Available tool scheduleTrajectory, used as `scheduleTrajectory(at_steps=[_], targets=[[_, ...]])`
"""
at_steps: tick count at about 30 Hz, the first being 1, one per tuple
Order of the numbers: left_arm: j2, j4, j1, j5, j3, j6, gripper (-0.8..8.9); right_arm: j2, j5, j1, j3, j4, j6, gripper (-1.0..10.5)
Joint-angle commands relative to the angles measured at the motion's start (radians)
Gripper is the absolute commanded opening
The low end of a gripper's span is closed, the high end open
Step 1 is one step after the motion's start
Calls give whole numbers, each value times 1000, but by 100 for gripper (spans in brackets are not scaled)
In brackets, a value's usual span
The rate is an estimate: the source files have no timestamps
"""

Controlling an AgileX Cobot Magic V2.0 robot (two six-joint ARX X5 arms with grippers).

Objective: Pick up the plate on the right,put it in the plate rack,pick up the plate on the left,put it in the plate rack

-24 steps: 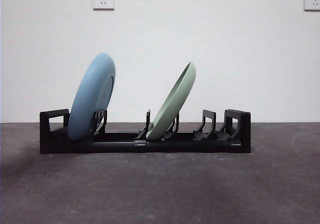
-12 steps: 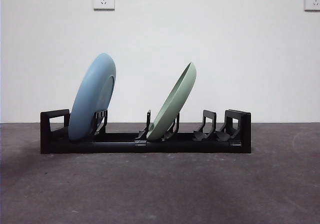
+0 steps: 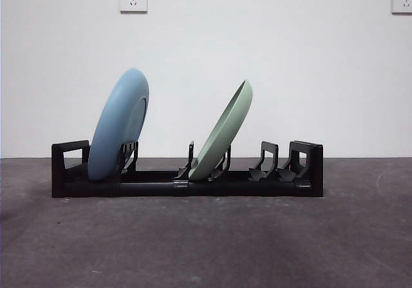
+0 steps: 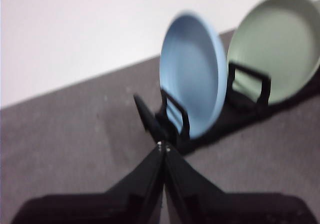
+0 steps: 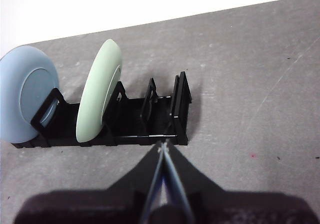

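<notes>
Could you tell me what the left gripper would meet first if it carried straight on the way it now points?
Most likely the near blocky end of the plate rack, just ahead of the shut left gripper, with the blue plate standing right behind it. Depth is hard to judge in this blurred wrist view.

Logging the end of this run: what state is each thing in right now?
Blue plate: in the rack, standing on edge near one end, leaning.
Green plate: in the rack, mid slot, leaning more steeply than the blue one.
Rack: flat on the table, two plates in it, the slots past the green plate free.
Left gripper: jaws shut, holding nothing, off the rack.
Right gripper: jaws shut, holding nothing.
</notes>
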Motion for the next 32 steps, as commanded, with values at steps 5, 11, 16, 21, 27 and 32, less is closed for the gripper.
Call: scheduleTrajectory(at_steps=[5,11,16,21,27,32], targets=[[-81,21,23,0,-119,-45,-3,-2,4,1,-7,6,9,6],[-114,13,26,1,-165,-83,-3,-2,4,1,-7,6,9,6],[-114,10,26,-11,-165,-80,-3,-2,3,1,-7,6,9,6],[-114,14,26,-12,-165,-81,-3,-2,4,1,-7,6,9,6],[-114,14,26,-13,-165,-81,-3,-2,3,1,-7,6,9,6],[-114,14,26,-13,-165,-81,-3,-2,4,1,-7,6,9,6]])
